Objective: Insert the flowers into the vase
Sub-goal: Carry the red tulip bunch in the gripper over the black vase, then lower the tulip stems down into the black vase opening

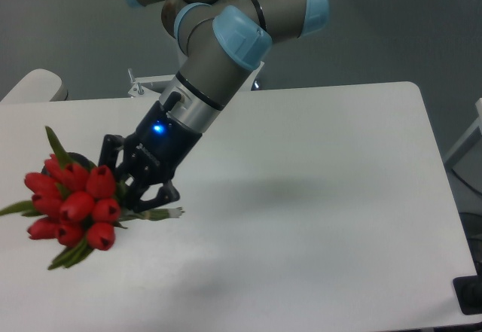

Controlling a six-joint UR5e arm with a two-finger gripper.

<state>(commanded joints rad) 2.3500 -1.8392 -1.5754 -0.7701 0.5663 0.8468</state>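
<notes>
A robotics lab or test room is showing here: a grey industrial arm with light-blue joint caps [241,35] is standing bolted on a metal pedestal [197,16] behind a plain white rounded-corner table [324,196], with bare grey flooring [68,23] lying around it

The hand [143,189] grips the flowers [71,202] above the table [316,196].

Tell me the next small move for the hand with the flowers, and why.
Probably turn the hand so the stems point down. It is shut on the flowers, which lie nearly sideways: red buds to the left, stem ends sticking out right of the hand. The vase is almost hidden behind the bunch, so whether the stems are over its opening cannot be told.
</notes>
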